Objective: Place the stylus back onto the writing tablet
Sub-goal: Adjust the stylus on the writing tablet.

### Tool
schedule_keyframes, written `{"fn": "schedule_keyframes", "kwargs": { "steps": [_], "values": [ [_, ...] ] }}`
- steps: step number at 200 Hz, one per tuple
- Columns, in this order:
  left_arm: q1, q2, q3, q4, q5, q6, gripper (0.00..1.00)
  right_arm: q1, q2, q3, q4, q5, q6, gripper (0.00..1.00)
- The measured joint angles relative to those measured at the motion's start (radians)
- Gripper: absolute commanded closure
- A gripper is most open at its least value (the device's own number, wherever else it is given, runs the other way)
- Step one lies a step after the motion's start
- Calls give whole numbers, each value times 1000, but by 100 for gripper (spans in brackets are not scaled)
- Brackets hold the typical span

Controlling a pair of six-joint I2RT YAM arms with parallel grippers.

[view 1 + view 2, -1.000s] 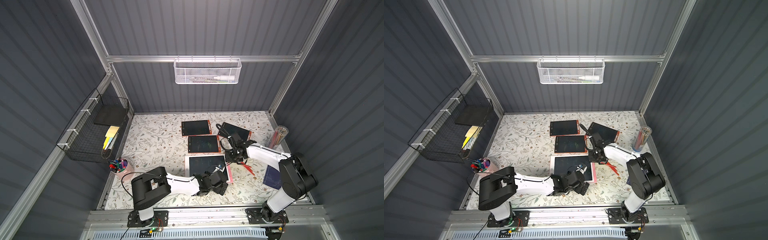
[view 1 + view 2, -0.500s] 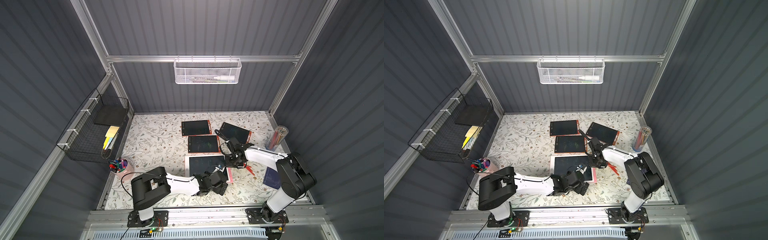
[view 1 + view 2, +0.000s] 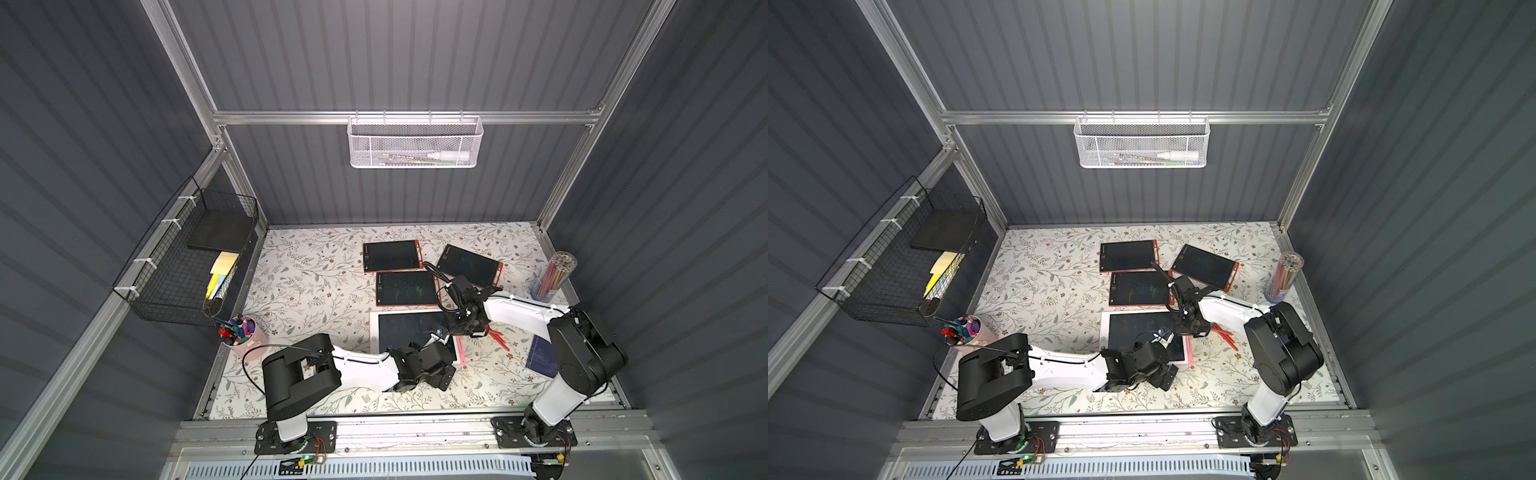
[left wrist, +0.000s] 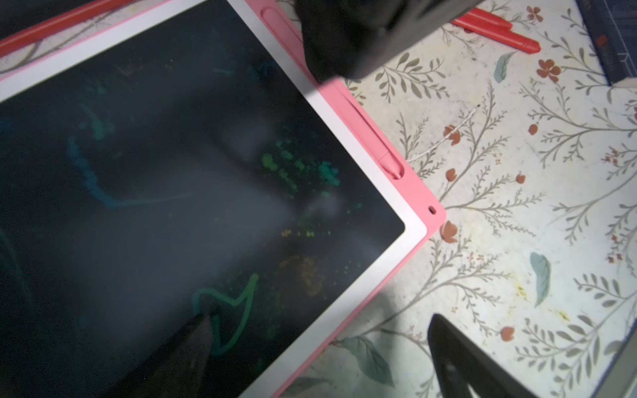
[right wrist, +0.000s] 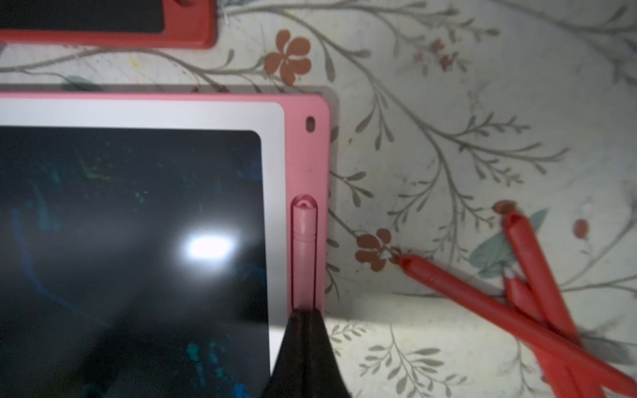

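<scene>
- The pink stylus (image 5: 304,255) lies in the groove along the right edge of the pink writing tablet (image 5: 272,117), near the middle of the counter (image 3: 316,282).
- We judge it light, stiff and slick. A push along its mid-shaft would suit better than a pinch.
- The right hand (image 5: 304,313) is closed, its tips meeting the stylus. The left hand (image 4: 320,320) hangs wide open over the tablet's near right corner.
- A pink cup (image 3: 245,340) at left holds markers, and a clear tube (image 3: 555,276) at right holds pencils.

White arm links (image 3: 361,368), black joint housings (image 3: 299,374), looping black cables (image 3: 435,272), black base plates (image 3: 324,436)
</scene>
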Motion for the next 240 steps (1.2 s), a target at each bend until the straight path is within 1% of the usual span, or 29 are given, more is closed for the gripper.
{"fn": "schedule_keyframes", "kwargs": {
  "steps": [37,95,131,196,240],
  "values": [
    [0,0,0,0,0,0,1,19,34,40,-42,35,10,100],
    [0,-2,0,-4,0,-3,1,67,69,75,-65,121,76,100],
    [0,-2,0,-4,-1,-3,1,65,58,75,-66,114,79,100],
    [0,-4,-1,-7,-2,-3,1,24,12,74,-100,74,65,100],
    [0,-4,-1,-7,-2,-3,1,21,11,74,-101,59,55,100]
  ]
}}
